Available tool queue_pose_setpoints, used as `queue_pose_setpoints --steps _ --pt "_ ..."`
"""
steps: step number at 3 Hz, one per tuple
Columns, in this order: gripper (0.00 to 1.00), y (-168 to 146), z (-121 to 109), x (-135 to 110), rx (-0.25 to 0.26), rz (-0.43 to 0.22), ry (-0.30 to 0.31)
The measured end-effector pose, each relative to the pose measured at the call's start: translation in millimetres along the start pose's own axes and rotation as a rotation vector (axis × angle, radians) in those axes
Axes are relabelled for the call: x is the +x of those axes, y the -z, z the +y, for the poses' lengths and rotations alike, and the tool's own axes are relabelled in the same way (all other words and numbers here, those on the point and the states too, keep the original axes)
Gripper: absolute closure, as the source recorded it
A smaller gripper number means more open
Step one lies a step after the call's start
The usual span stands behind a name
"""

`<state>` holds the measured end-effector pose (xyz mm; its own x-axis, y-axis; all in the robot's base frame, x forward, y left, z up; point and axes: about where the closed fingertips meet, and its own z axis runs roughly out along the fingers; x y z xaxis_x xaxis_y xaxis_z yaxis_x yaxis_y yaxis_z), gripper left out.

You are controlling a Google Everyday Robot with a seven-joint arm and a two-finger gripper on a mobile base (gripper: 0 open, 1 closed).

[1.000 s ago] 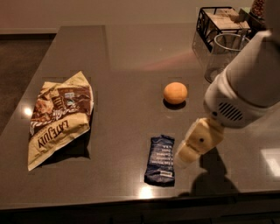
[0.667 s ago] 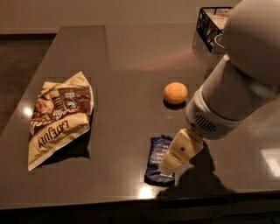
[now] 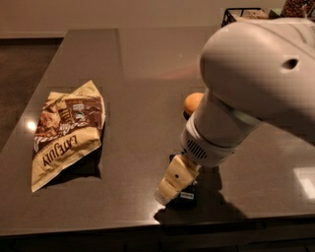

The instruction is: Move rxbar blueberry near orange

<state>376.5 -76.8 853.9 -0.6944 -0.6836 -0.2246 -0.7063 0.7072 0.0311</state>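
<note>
The rxbar blueberry lies flat near the table's front edge. Most of it is hidden under my gripper, and only a dark sliver with white text shows. My gripper, cream-coloured, points down and left, right over the bar. The orange sits on the table behind the bar, partly hidden by my large white arm, which fills the right of the view.
A large tan chip bag lies on the left of the dark grey table. A black wire basket stands at the back right. The table's front edge runs just below the gripper.
My arm has swung in from the right and forward, and now hides most of the bar and part of the orange. The gripper has moved left and down onto the bar. The objects have not moved.
</note>
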Motion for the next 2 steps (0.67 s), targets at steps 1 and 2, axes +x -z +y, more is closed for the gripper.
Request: queue_pose_setpoints --steps 1,2 --pt "0.00 -11.7 6.6 -5.3 0.006 0.034 -0.015" --pt "0.18 -18.7 9.3 -6.9 0.014 0.061 -0.030"
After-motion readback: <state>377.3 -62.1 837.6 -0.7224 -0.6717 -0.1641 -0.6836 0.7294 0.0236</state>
